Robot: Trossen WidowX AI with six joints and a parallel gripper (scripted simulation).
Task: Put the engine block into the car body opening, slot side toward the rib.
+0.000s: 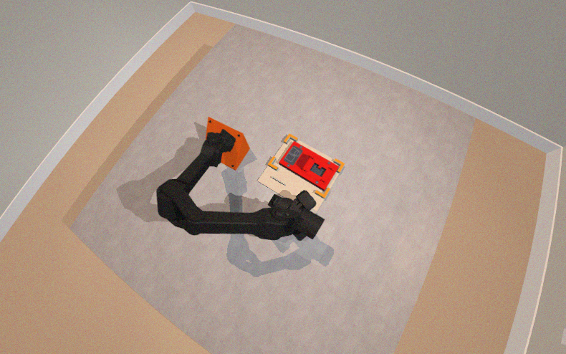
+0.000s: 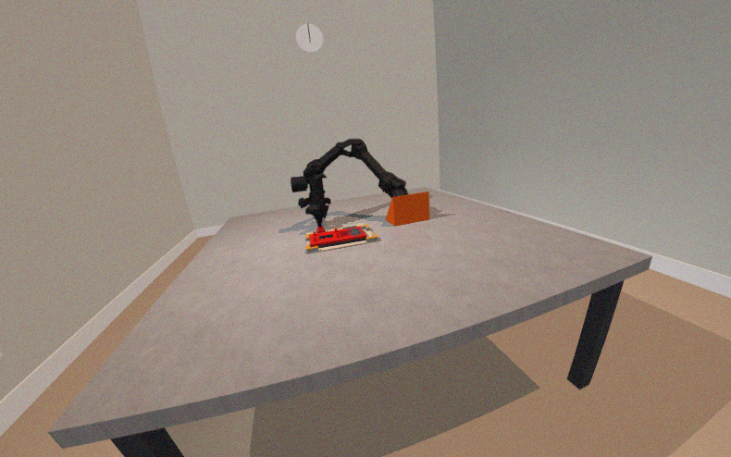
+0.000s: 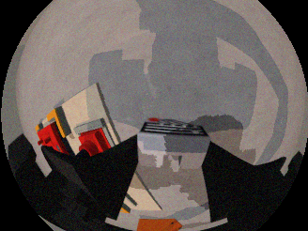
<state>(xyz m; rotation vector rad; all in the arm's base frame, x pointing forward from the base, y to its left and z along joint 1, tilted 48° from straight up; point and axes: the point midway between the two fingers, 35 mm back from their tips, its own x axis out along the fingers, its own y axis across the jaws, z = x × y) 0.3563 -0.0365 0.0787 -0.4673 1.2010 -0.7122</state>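
Claw [image 3: 171,175] grips engine block [image 3: 173,130], seemingly, wrist-view only.

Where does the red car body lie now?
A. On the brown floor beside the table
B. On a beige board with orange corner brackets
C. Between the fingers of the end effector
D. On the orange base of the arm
B: in the top view the red car body lies flat on a beige board, with orange brackets at its corners.
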